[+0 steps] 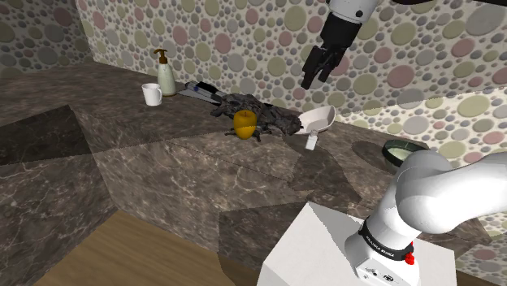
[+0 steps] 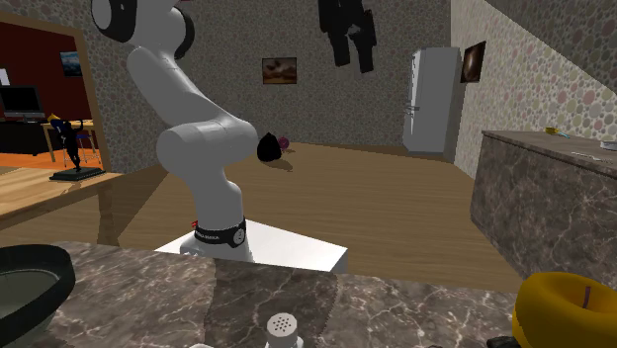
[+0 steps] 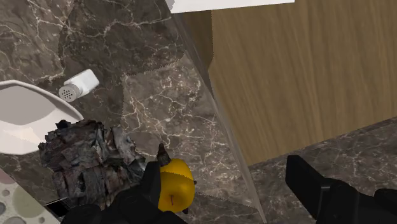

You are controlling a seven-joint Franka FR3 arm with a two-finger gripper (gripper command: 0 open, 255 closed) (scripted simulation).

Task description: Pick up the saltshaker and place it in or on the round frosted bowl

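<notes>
A small white saltshaker [image 1: 311, 141] with a holed cap [image 2: 284, 323] stands on the dark marble counter [image 1: 203, 154], just in front of a white bowl [image 1: 318, 119]. In the wrist view the saltshaker [image 3: 79, 84] lies close beside that white bowl [image 3: 22, 118]. A round dark bowl with a pale inside [image 1: 404, 150] sits farther to the shoulder view's right, and at the second exterior view's lower left [image 2: 30, 287]. My gripper [image 1: 313, 79] hangs high above the counter, over the shaker's area, open and holding nothing [image 2: 354, 59] [image 3: 229, 191].
A yellow rounded object [image 1: 245, 123] [image 3: 173, 184] and a dark crumpled heap [image 1: 264, 114] [image 3: 89, 159] lie beside the white bowl. A soap dispenser [image 1: 166, 73] and a white mug [image 1: 151, 94] stand at the counter's far end. The spotted wall runs behind.
</notes>
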